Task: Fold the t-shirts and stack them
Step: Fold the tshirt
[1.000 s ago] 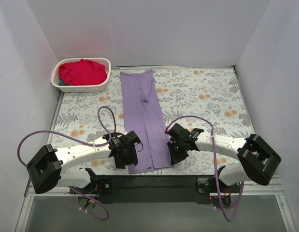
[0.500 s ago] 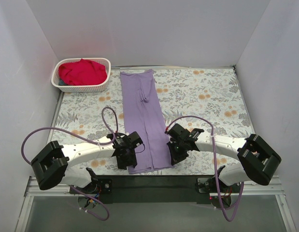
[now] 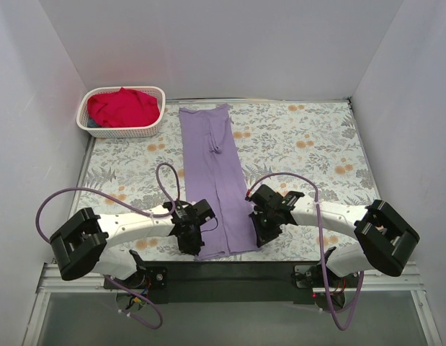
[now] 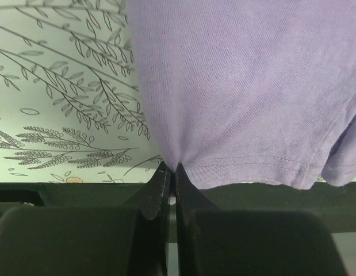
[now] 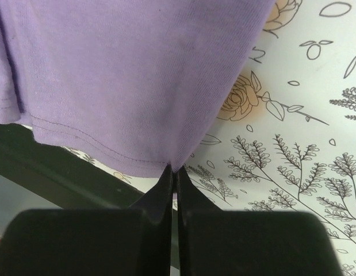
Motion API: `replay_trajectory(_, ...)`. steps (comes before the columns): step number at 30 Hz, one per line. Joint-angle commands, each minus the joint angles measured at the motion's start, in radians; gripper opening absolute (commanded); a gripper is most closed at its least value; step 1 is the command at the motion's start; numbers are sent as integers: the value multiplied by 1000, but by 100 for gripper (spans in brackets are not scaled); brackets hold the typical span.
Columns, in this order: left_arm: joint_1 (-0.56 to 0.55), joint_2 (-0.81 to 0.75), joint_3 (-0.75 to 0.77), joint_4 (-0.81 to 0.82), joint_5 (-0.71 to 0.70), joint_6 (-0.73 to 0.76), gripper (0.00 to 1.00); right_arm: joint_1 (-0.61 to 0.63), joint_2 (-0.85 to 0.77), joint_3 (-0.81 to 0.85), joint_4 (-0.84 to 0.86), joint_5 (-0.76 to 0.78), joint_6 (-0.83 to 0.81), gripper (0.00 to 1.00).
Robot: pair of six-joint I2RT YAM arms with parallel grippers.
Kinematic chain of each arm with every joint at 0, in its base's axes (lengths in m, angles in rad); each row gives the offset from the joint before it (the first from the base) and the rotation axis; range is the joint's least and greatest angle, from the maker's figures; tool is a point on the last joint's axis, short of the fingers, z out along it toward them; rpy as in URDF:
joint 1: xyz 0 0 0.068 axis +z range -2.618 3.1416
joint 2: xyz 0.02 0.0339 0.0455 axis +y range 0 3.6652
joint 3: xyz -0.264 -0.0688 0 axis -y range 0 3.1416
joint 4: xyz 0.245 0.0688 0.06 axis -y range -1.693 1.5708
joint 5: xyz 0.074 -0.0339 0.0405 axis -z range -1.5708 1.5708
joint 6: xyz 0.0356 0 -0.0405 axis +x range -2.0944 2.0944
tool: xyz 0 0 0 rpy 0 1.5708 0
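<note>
We see the left gripper (image 4: pixel 171 170) pinched tight on the near left corner of the lavender t-shirt (image 3: pixel 215 180), the cloth puckering into the closed fingertips. The right gripper (image 5: pixel 173 170) is clamped the same way on the near right corner, just at the stitched hem. The shirt lies flat as a long narrow strip. Its long axis runs near to far with a slight lean to the left at the far end, and the hem sits at the near edge of the table (image 3: pixel 302 144). A flowered cloth covers the table. At the far left corner stands a white lattice basket (image 3: pixel 156 92) with the red t-shirt (image 3: pixel 122 107) bunched inside. Plain white walls (image 3: pixel 244 43) close in three sides.
</note>
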Motion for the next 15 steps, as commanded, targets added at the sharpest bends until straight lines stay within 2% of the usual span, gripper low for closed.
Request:
replay_trajectory(1,-30,-25,-43,-31,74,-15,0,5,2,14,-120,38,-58,1)
replay_trajectory(5,-59,-62,-52,-36,137,-27,0,7,-33,25,-175,-14,-89,1)
replay_trajectory(8,-59,-108,-46,-16,157,-12,0,5,-44,72,-221,23,-104,1)
replay_trajectory(12,50,-148,-34,38,169,69,0,-31,-29,178,-228,94,-126,1)
replay_trajectory(13,118,-151,-23,37,159,94,0,-41,-18,234,-229,107,-134,1)
replay_trajectory(15,188,-148,18,26,116,172,0,-74,22,293,-229,133,-167,1)
